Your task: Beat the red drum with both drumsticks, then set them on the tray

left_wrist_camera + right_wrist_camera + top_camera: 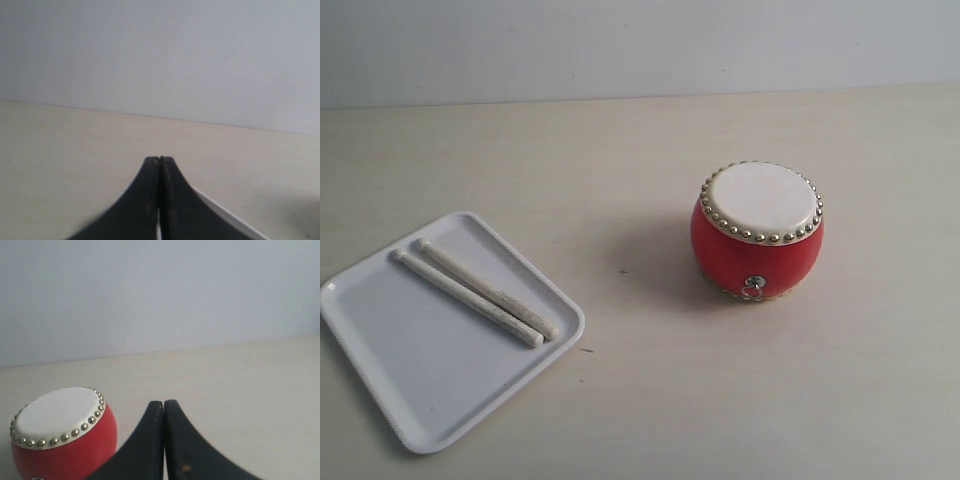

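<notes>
Both sticks (487, 289) are laid side by side on the tray (410, 385), which is placed at the left of the surface (650, 400). The drum (757, 232) is set upright well apart to the right (skin uppermost). The left pincer (159, 161) is seen pressed together and empty. The right pincer (163, 404) is likewise closed on nothing, near the drum.

The pale beige table (650, 410) carries the white tray (410, 370) on its left, set askew, and the red drum (757, 235) upright, well apart to the right. Two tiny dark specks (623, 271) between them may be marks.
</notes>
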Controlling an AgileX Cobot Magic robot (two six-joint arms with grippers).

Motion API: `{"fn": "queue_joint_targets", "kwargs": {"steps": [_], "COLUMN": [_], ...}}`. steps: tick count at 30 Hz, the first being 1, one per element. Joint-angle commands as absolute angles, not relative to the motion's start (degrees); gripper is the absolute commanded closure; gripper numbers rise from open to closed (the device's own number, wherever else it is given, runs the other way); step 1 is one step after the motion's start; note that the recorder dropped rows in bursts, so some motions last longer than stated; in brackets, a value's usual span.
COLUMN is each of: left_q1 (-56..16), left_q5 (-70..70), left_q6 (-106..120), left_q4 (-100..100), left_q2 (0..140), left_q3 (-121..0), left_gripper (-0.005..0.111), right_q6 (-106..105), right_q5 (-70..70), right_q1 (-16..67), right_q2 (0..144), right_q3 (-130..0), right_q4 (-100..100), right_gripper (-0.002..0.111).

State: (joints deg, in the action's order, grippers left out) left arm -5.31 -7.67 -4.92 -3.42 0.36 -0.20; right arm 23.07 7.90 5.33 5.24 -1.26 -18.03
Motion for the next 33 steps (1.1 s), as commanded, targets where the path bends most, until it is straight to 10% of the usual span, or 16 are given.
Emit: {"fn": "queue_joint_targets", "kwargs": {"steps": [1, 33], "left_q1": [-5.6, -5.6], "left_q5": [-7.7, -7.7], "left_q6": [-4.7, -4.7], "left_q4": [-3.2, -3.2], "left_q2": [0.0, 0.0], "left_q3": [0.0, 0.0], "left_gripper": [0.107, 0.107], "right_q6": [24.9, 7.7], "right_q5": [8.2, 9.3], "right_q1": [4.7, 4.7], "right_q2": [0.4, 0.0], "right_q3": [0.0, 0.0], "right_q4": [-15.8, -0.4], "right_gripper": [0.108, 0.108]}}
